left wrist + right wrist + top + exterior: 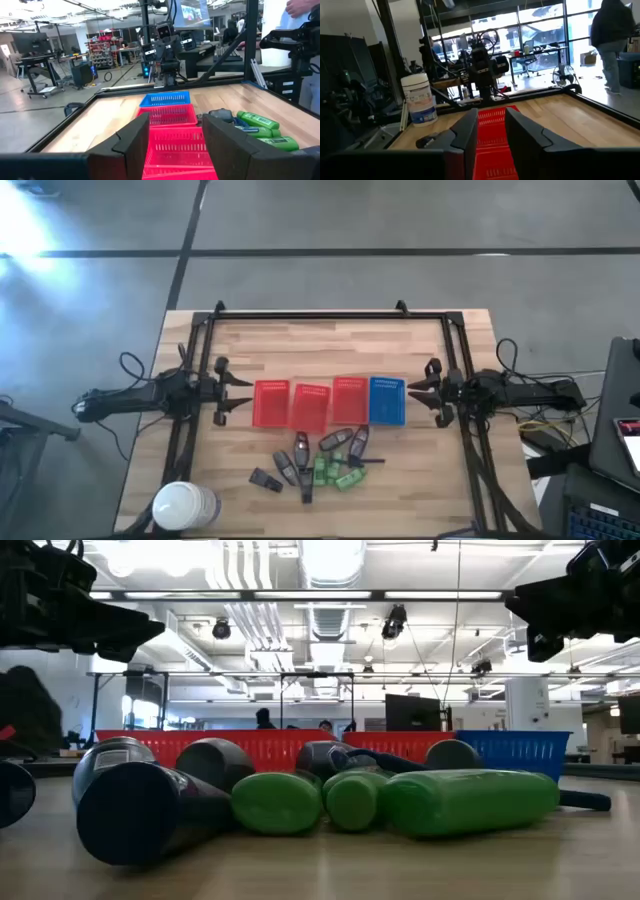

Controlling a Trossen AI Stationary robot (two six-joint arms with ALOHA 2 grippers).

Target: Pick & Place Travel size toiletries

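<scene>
On the wooden table (240, 360) there were four mesh plastic baskets in one row: three red baskets (310, 404) and one blue basket (387, 400) at the end. In front of the red baskets lay a heap of small bottles (325, 462), dark grey and bright green; three green ones (467, 801) showed clearly, while the dark ones overlapped too much for counting. One large white cylindrical bucket (185, 506) stood at the table corner.

Basket row (330, 402) stands behind toiletries (318, 463); white bucket (185, 506) near-left; near edge open.

A robotics lab or workshop: exposed ceiling ducts (330, 565), desks with monitors (412, 712), concrete floor (400, 215), other robot rigs (165, 47)
</scene>
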